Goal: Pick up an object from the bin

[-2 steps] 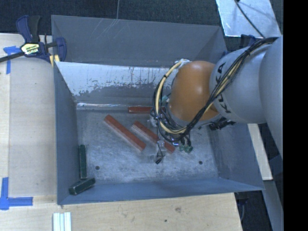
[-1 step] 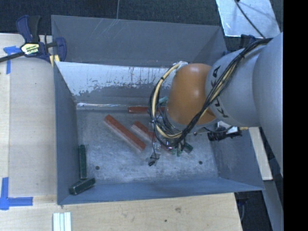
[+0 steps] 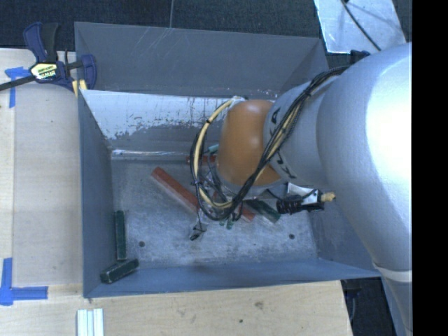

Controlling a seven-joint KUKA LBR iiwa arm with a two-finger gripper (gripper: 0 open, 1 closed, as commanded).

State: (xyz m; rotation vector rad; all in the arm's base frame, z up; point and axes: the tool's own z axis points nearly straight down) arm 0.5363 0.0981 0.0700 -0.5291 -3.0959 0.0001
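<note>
Starting at the near wall of the grey metal bin (image 3: 210, 275), two dark green bars lie in the near-left corner, well apart from the arm. Further in, at mid-floor, the gripper (image 3: 197, 231) hangs low beneath the arm's orange cover (image 3: 241, 142) and a bundle of cables (image 3: 210, 191). That bundle hides most of it, so I cannot tell whether it is open or closed.

Just beyond it, a long reddish-brown flat stick (image 3: 170, 182) lies slantwise on the floor, its right end running under the cables. I judge this the likely thing to pick, though nothing shows it gripped. A small dark green piece (image 3: 268, 212) lies to the right, near the stick's hidden end.

A good grasp would close across the stick's narrow width, near its middle, so it does not tip when raised. It should also keep clear of the green piece.

For room, the floor on the near side and to the left of the stick is bare. The sloped far wall stands close behind the orange cover, so a straight lift upward looks safest.
</note>
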